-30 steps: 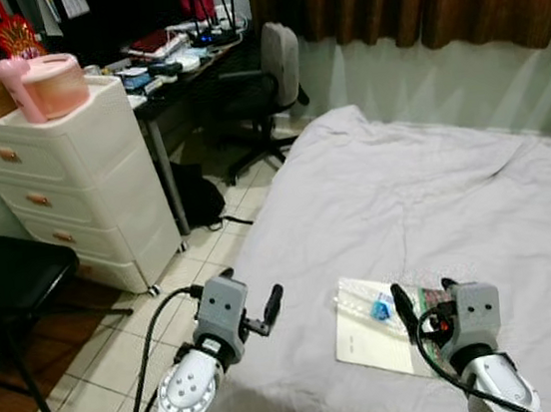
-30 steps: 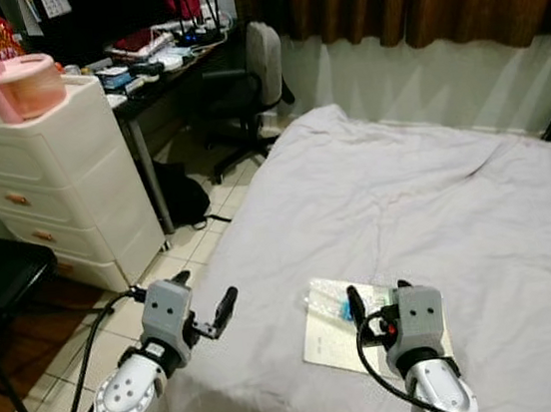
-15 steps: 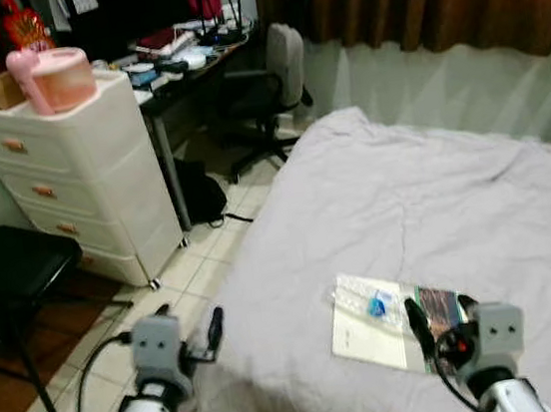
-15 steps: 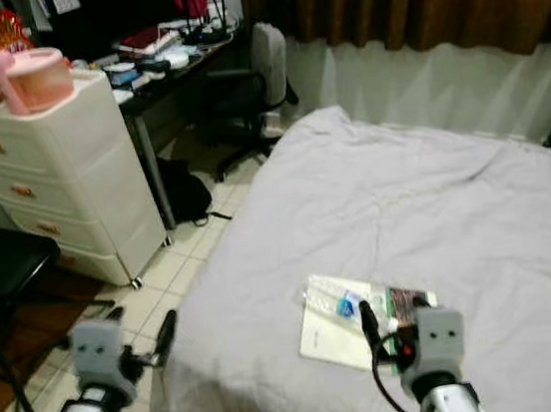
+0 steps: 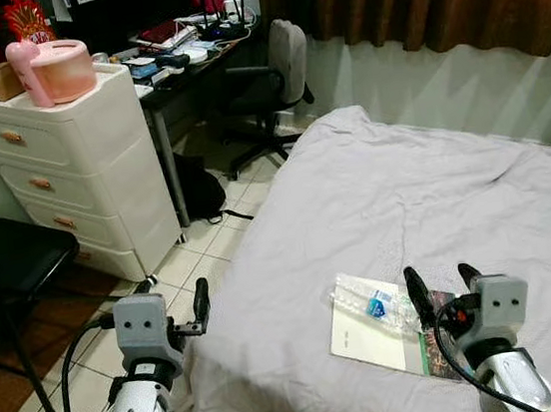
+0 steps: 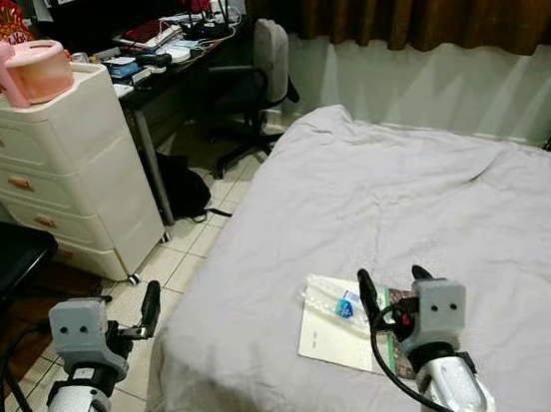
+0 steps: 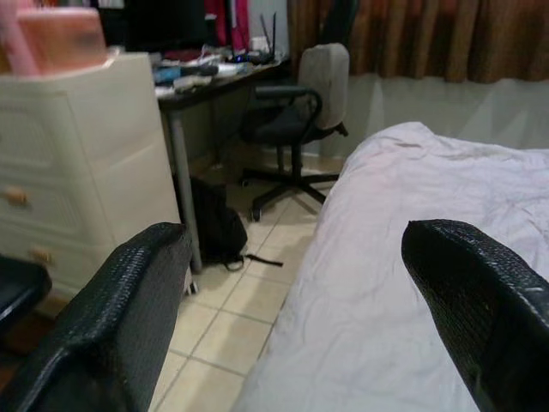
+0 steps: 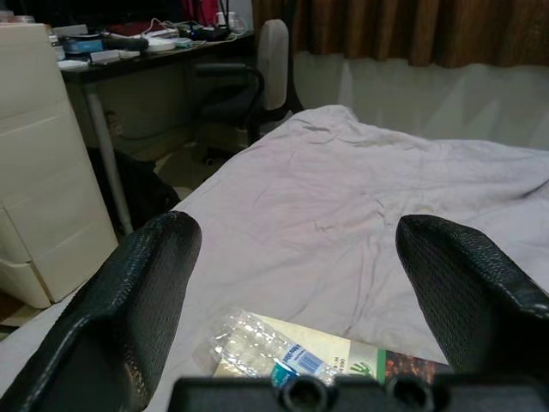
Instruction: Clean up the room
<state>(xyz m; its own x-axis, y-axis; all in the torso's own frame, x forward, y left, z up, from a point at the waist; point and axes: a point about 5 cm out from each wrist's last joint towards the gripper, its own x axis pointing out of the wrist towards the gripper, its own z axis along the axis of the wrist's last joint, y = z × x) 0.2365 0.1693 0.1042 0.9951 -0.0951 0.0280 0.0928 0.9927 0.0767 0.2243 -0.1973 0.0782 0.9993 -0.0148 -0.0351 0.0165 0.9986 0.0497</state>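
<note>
A crushed clear plastic bottle (image 5: 373, 306) with a blue label lies on its side on the bed (image 5: 435, 196), near the edge closest to the robot. It rests partly on top of a thin book (image 5: 386, 331) with a white page or cover on one side and a dark printed strip on the other; the book lies flat on the grey-lilac sheet.

Item count — one bottle, one book, one bed, one white drawer unit (image 5: 80, 170) with four drawer handles visible, one pink container (image 5: 64, 76) on top of that unit, one black stool (image 5: 7, 274) beside it, one office chair (image 5: 270, 81) at a cluttered desk (image 5: 182, 62), and one dark bag (image 5: 198, 190) on the tiled floor under the desk.

The right gripper (image 5: 445, 290) is raised above the near edge of the bed, just short of the book and bottle; its two black fingers stand wide apart and hold nothing, and in the right wrist view the bottle (image 8: 266, 352) lies between and below them, not touched.

The left gripper (image 7: 296, 330) is held over the floor beside the bed's left edge — its fingers are also spread wide and empty, pointed toward the chair and the desk.
</note>
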